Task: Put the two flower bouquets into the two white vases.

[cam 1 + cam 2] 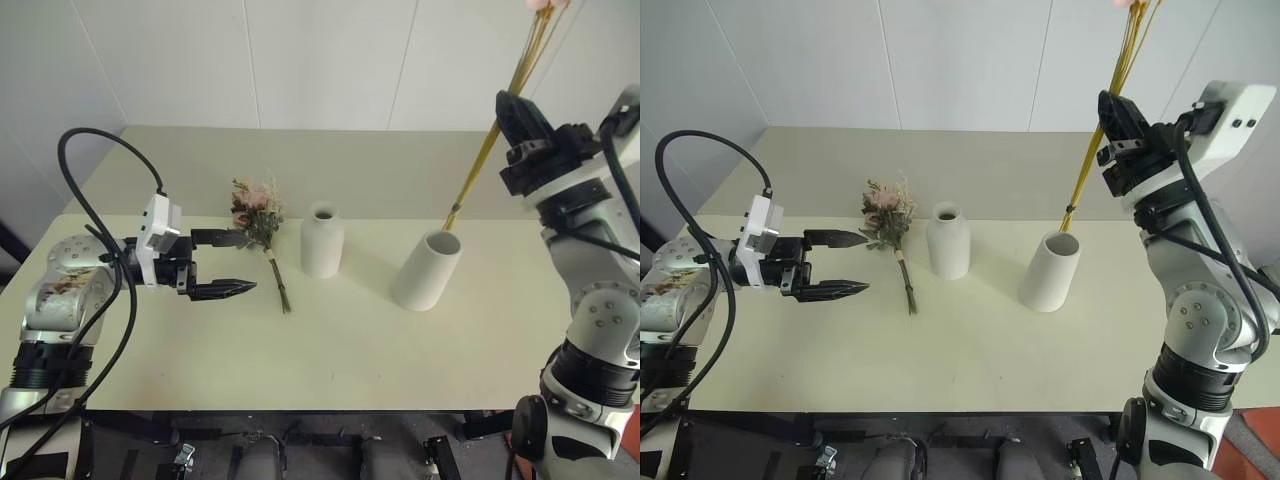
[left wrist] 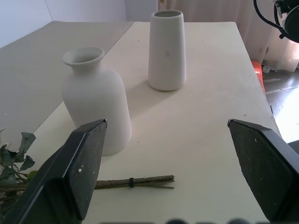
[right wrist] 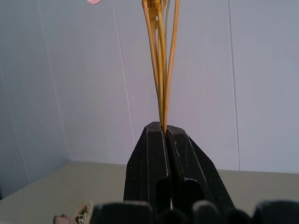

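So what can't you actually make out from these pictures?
- Yellow stalk bundle in the right claw: its flowered top is cut off by the head views' upper edge.
- Whether its lower tip is inside the cylinder vase or just above the mouth: cannot tell.
- Rose bouquet: in the left wrist view, the picture's left edge cuts off its blooms.

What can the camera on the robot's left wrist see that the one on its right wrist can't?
The left wrist view looks between two wide-apart black fingers at the bottle-shaped vase, the cylinder vase behind it, and the rose bunch's tied stems lying on the table.

The right wrist view looks up along two fingers pressed shut on the yellow-orange stalks, which rise against a pale wall.

Both share a strip of the pale table surface and a small piece of the rose bunch at the edge.
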You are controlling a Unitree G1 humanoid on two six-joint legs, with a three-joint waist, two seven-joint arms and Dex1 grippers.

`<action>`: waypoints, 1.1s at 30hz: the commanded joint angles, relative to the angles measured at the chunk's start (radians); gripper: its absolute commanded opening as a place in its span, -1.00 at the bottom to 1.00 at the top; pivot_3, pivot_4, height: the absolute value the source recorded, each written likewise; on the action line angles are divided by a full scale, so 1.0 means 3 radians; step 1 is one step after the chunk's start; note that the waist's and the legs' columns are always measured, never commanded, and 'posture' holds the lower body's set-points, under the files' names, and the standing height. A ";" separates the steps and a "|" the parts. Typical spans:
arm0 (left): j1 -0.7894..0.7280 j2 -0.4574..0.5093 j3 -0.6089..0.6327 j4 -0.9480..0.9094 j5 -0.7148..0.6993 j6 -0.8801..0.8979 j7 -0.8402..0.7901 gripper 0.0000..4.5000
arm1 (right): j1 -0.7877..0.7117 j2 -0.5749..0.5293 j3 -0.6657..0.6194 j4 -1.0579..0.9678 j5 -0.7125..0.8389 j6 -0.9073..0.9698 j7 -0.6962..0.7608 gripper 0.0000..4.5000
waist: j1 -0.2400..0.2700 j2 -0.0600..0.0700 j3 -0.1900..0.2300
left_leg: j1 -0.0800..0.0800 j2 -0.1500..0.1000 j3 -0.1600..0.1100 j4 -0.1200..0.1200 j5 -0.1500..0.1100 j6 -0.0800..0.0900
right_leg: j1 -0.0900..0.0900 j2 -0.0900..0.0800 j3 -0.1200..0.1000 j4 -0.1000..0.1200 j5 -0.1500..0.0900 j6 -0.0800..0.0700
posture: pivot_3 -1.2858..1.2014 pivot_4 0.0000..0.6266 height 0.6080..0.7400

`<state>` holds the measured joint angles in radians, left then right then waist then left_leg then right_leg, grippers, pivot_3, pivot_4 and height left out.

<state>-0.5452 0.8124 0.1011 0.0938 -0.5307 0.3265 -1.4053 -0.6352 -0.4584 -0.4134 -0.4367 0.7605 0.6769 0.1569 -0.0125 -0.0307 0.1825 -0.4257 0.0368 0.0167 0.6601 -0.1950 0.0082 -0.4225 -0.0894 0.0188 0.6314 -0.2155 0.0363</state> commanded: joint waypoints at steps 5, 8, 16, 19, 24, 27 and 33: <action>0.0067 0.0102 0.0131 -0.0198 -0.0086 0.0073 0.0043 1.00 | 0.0263 0.0040 -0.0015 0.0060 -0.0006 -0.0183 0.0083 -0.99 | -0.0013 0.0000 0.0000 | 0.0001 0.0002 0.0000 0.0000 0.0000 0.0000 | -0.0001 0.0003 0.0000 0.0001 0.0000 0.0000 | 0.03 -0.52 1.00; 0.0086 0.0108 0.0140 -0.0230 -0.0101 0.0102 0.0064 1.00 | 0.0412 0.0074 -0.0005 0.0064 0.0052 -0.0204 0.0176 -0.66 | -0.0013 0.0000 0.0000 | 0.0001 0.0003 0.0000 0.0000 0.0000 0.0000 | -0.0001 0.0003 0.0001 0.0001 0.0000 0.0000 | 0.03 -0.52 1.00; 0.0197 0.0028 0.0295 -0.0227 0.0019 0.0273 0.0710 1.00 | 0.1411 -0.0486 -0.0038 -0.0664 0.0243 0.0070 0.0780 0.56 | 0.0020 0.0000 0.0000 | 0.0000 0.0003 -0.0001 0.0000 0.0000 0.0000 | 0.0001 0.0002 -0.0001 -0.0002 -0.0002 0.0001 | 0.03 -0.52 1.00; 0.0153 -0.0007 0.0239 -0.0260 0.0298 0.0627 0.1411 1.00 | 0.1877 -0.0891 -0.0115 -0.0821 0.0128 0.0065 0.1107 0.99 | 0.0023 -0.0001 0.0000 | -0.0001 0.0001 -0.0002 0.0000 0.0000 0.0000 | 0.0004 0.0000 -0.0001 -0.0006 -0.0002 0.0003 | 0.03 -0.52 1.00; -0.0248 -0.0398 0.0281 -0.0802 0.0303 0.2195 0.2715 1.00 | 0.2084 -0.1581 -0.0443 -0.0687 0.0129 0.0163 0.1565 0.99 | 0.0015 -0.0006 0.0001 | 0.0006 -0.0005 -0.0002 0.0003 0.0000 0.0000 | 0.0010 -0.0004 0.0003 -0.0005 -0.0010 0.0035 | 0.03 -0.52 1.00; -0.0834 -0.0759 0.0410 -0.0768 0.0167 0.3568 0.3101 1.00 | 0.1894 -0.1940 -0.0509 -0.0472 0.0131 0.0176 0.1780 0.99 | 0.0030 -0.0023 0.0001 | 0.0005 -0.0007 -0.0009 0.0009 0.0001 0.0000 | 0.0012 -0.0001 0.0000 -0.0004 -0.0007 0.0038 | 0.03 -0.52 1.00; -0.1325 -0.1214 0.0307 -0.0063 0.0282 0.4293 0.3839 1.00 | 0.1402 -0.2346 -0.0402 -0.0125 0.0071 0.0087 0.2088 0.99 | -0.0023 -0.0023 -0.0002 | 0.0010 -0.0012 -0.0014 0.0001 0.0000 0.0000 | 0.0010 0.0003 0.0011 -0.0007 -0.0010 0.0040 | 0.03 -0.52 1.00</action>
<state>-0.9160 0.4575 0.1757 0.0313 -0.4636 1.5985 -0.3142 -0.1761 -1.1363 -0.5203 -0.4843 0.7953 0.7285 0.7744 -0.0194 -0.0374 0.1818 -0.4227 0.0332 0.0125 0.6605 -0.1949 0.0082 -0.4197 -0.0884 0.0222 0.6299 -0.2183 0.0481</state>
